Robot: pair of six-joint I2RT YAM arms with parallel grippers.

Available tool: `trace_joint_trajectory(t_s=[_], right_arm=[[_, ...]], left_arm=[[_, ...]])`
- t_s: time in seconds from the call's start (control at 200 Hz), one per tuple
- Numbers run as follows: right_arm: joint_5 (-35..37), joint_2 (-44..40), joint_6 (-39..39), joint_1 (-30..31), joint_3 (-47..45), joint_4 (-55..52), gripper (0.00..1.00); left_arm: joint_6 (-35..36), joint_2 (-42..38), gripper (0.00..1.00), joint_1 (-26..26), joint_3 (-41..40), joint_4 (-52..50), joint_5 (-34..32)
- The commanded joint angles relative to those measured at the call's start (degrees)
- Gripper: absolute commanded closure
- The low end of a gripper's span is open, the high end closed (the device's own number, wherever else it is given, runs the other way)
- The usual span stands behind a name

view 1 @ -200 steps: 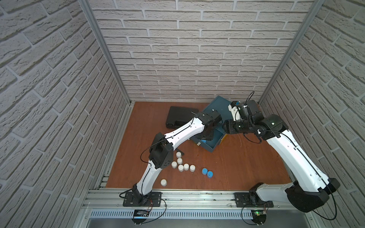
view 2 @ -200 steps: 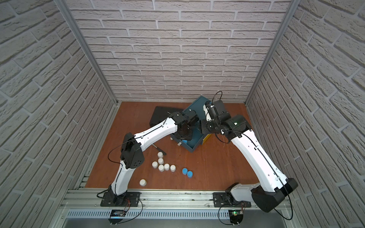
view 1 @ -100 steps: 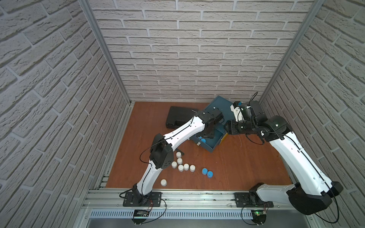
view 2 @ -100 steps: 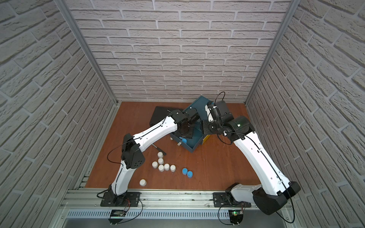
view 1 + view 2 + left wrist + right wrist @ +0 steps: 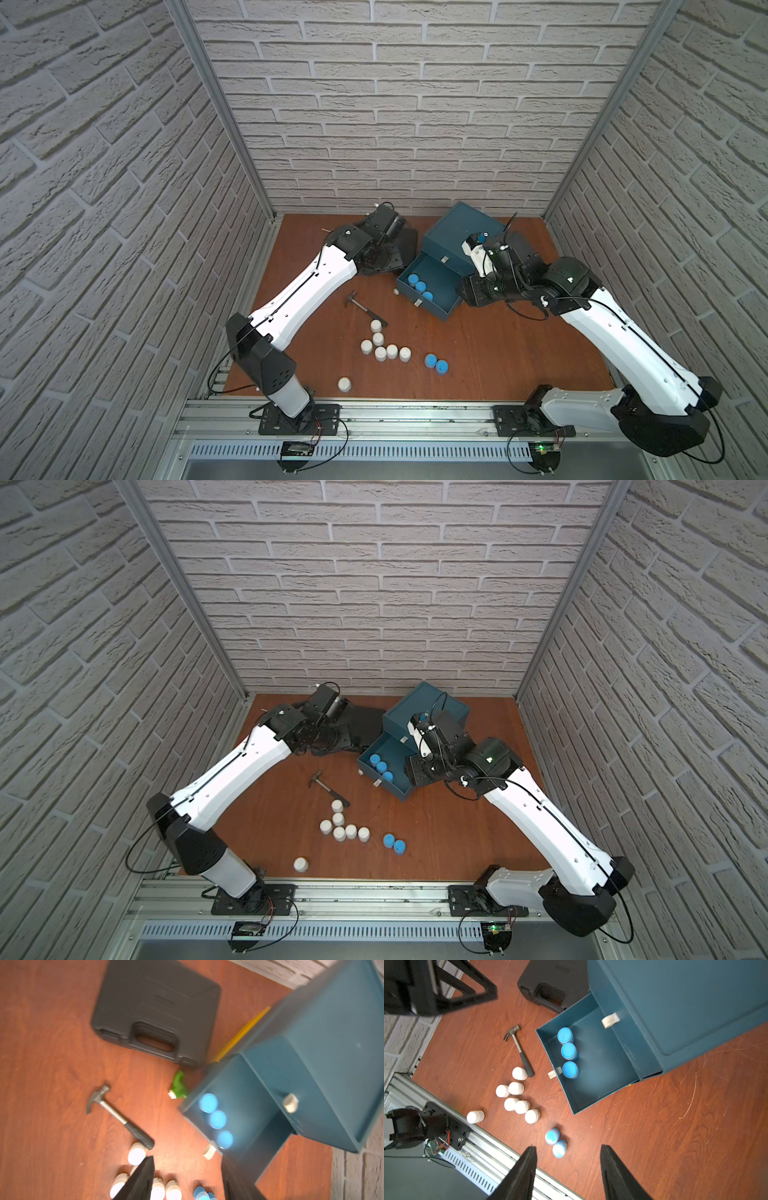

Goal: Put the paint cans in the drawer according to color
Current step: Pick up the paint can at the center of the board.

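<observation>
**Three blue cans in the drawer, nine on the table**

Nearest the rail stands a lone white paint can, apart from a cluster of six white cans. Two blue cans touch each other just beside it. Beyond the hammer, the open drawer holds a row of three blue cans. The right gripper gapes empty. So, apparently, does the left gripper, though its wrist view is blurred.

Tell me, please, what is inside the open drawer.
Three light blue paint cans stand in a row by the front wall of the drawer; otherwise bare. The cabinet covers its rear.
</observation>
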Motion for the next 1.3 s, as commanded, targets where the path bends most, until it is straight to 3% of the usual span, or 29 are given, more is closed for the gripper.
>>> trace_joint_trajectory(t_s=[0.0, 0.24, 0.41, 0.72, 0.99, 1.295], right_arm=[[-1.0, 0.4, 1.0, 2.8, -2.9, 2.2, 0.45], [-4.5, 6.1, 0.7, 13.0, -13.0, 3.9, 0.44], [-6.6, 14.1, -1.5, 16.5, -14.9, 4.6, 0.41], [-6.5, 26.0, -2.8, 17.7, -15.9, 6.9, 0.37], [-3.6, 30.6, -3.2, 18.5, -18.2, 9.0, 0.38], [-1.1, 33.6, -3.3, 18.6, -18.5, 10.8, 0.48]], left_arm=[[-3.2, -5.6, 0.44, 2.9, -7.3, 2.6, 3.2], [-7.7, -18.4, 0.44, 7.7, -26.6, 5.3, 6.6], [-9.0, -24.1, 0.43, 9.3, -33.3, 5.4, 7.0], [-7.2, -28.1, 0.42, 12.3, -34.2, 2.9, 7.5], [-6.2, -29.8, 0.41, 13.9, -33.9, 1.5, 7.7], [-4.9, -28.7, 0.41, 14.3, -32.5, 1.2, 8.0]])
